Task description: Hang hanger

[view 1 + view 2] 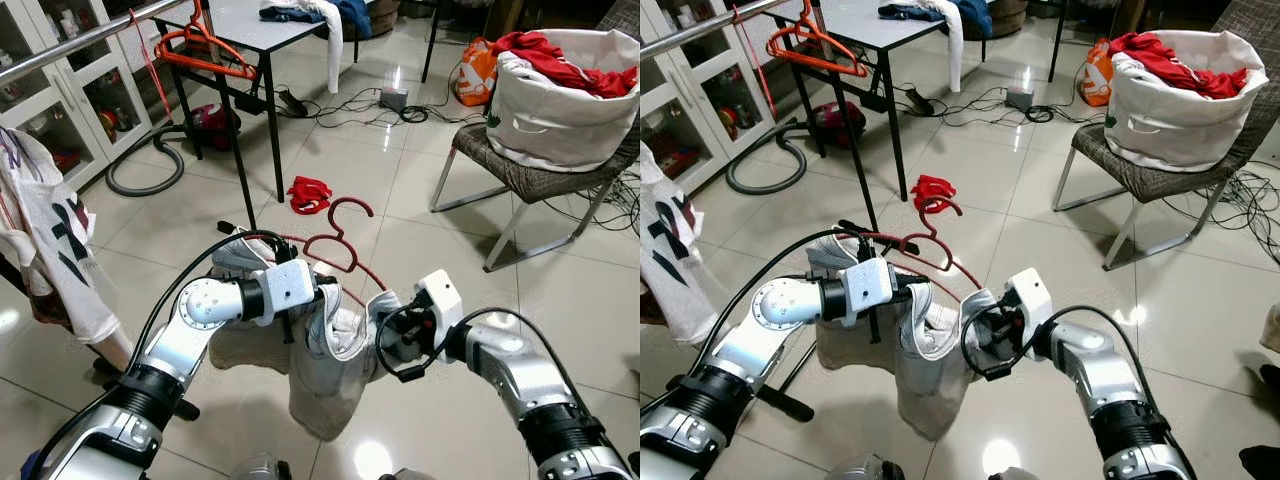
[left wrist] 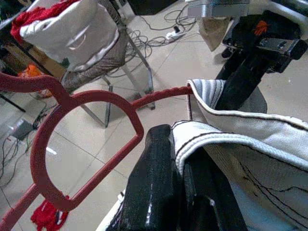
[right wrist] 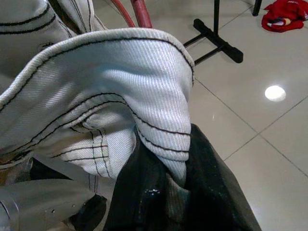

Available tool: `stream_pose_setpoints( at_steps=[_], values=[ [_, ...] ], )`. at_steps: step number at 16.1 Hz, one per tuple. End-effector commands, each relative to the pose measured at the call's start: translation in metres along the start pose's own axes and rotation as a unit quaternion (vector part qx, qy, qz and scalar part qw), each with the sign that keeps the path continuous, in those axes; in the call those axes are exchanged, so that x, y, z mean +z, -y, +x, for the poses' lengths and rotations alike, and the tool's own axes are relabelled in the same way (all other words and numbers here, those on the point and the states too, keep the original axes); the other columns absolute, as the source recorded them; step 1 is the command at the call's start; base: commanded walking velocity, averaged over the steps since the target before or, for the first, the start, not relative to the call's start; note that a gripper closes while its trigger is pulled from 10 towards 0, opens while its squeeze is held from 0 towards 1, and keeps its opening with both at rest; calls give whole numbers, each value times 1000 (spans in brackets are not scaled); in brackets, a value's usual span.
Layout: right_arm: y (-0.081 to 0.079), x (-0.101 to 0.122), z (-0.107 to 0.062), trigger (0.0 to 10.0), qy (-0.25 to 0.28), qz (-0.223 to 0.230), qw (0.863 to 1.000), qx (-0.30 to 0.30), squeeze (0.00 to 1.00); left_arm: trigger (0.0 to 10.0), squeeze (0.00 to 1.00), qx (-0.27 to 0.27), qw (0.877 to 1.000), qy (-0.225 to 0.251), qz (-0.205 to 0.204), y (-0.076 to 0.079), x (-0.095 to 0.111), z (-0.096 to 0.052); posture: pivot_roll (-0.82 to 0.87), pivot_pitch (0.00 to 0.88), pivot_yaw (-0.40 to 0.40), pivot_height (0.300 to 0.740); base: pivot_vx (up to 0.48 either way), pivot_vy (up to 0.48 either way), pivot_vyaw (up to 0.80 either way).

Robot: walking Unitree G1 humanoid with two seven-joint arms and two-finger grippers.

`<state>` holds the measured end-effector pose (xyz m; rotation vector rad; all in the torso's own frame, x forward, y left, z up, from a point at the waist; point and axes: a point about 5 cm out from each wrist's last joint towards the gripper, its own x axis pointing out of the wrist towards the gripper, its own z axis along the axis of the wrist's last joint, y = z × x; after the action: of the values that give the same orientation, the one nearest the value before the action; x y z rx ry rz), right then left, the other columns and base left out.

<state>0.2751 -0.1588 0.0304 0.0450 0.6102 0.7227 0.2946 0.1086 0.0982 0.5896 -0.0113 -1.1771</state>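
Note:
A white garment [image 1: 325, 375] with dark stitching hangs between my two arms, draped on a red hanger [image 1: 345, 250] whose hook points up and away from me. My left gripper [image 1: 318, 300] is shut on the garment's waistband beside the hanger's neck [image 2: 86, 144]. My right gripper [image 1: 385, 335] is shut on the other side of the waistband [image 3: 159, 125]. An orange hanger [image 1: 205, 50] hangs on the metal rail [image 1: 80, 38] at the far left.
A white printed shirt [image 1: 45, 240] hangs at the left on the rack. The black rack foot [image 1: 790, 400] lies on the floor under my left arm. A chair carries a laundry basket [image 1: 560, 95] of red clothes. A red cloth [image 1: 308, 193], a vacuum hose and cables lie on the tiles.

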Motion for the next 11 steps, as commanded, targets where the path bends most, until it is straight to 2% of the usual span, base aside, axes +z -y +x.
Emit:
stream_pose_setpoints(
  at_steps=[1,2,3,11],
  values=[
    [-6,23,6,10000,44,-22,999,17,0,0,0,-12,1000,9,21,-3,9,8,-106,0,58,740,0,0,0],
    [-7,22,7,10000,43,-22,999,21,4,4431,0,-14,1000,4,16,-3,8,8,-106,0,59,740,0,0,0],
    [-7,22,7,10000,42,-22,999,22,0,10000,0,-13,1000,3,13,-3,8,8,-106,0,59,740,0,0,0],
    [-7,23,11,10000,53,-22,998,22,0,10000,0,9,999,-6,42,-11,8,6,-102,0,57,740,0,0,0]
  ],
)
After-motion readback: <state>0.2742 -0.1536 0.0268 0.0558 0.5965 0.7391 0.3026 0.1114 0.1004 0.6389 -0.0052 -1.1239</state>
